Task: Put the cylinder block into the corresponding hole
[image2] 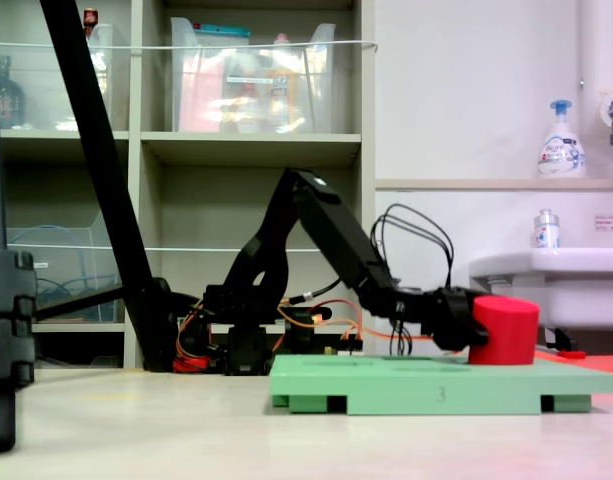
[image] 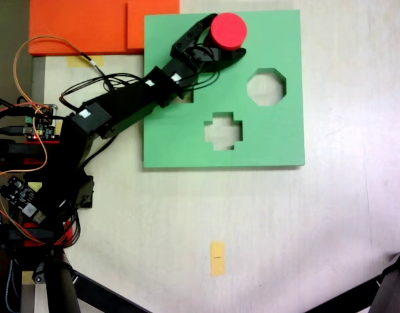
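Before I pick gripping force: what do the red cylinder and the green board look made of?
The cylinder block looks like foam: matte red, no glare, soft edges. The green board looks like foam sheet too: thick, flat matte colour, cleanly cut openings, a slab-like edge in the side fixed view. Neither can be confirmed by look alone. The gripper jaws bracket the cylinder.

The arm (image2: 326,225) reaches low from the left across the green board (image2: 426,385); its gripper (image2: 473,322) meets the left side of the red cylinder (image2: 504,330); the jaws lie one behind the other, so their spread cannot be told; the cylinder stands upright, its base at the board's top face; the board lies flat on the table (image2: 166,430); shelves (image2: 246,145) stand behind the arm; a sink (image2: 556,275) and a soap bottle (image2: 561,145) sit at the right.
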{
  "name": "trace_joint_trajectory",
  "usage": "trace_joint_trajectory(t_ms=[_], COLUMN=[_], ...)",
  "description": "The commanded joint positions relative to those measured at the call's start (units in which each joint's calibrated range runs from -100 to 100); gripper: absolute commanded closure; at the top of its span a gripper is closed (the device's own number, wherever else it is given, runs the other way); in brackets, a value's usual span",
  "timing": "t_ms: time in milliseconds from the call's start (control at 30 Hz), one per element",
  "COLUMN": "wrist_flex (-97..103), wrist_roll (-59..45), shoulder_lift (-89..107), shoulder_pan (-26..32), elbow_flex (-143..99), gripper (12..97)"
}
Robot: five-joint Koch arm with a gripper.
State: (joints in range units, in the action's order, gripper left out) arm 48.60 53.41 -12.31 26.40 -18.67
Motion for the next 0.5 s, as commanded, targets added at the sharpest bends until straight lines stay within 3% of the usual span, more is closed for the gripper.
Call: trace_joint_trajectory(t_ms=[0,200,367,467], wrist_flex=[2.09,4.98,6.43,6.33], wrist_roll=[-0.59,-0.54,-2.49,-4.44], shoulder_lift=[0.44,1.84,14.55,30.89], shoulder_pan=[0.68,0.78,1.27,1.47], elbow_flex=[4.31,0.62,-10.25,-19.72], gripper=[62.6,31.1,22.8,21.9])
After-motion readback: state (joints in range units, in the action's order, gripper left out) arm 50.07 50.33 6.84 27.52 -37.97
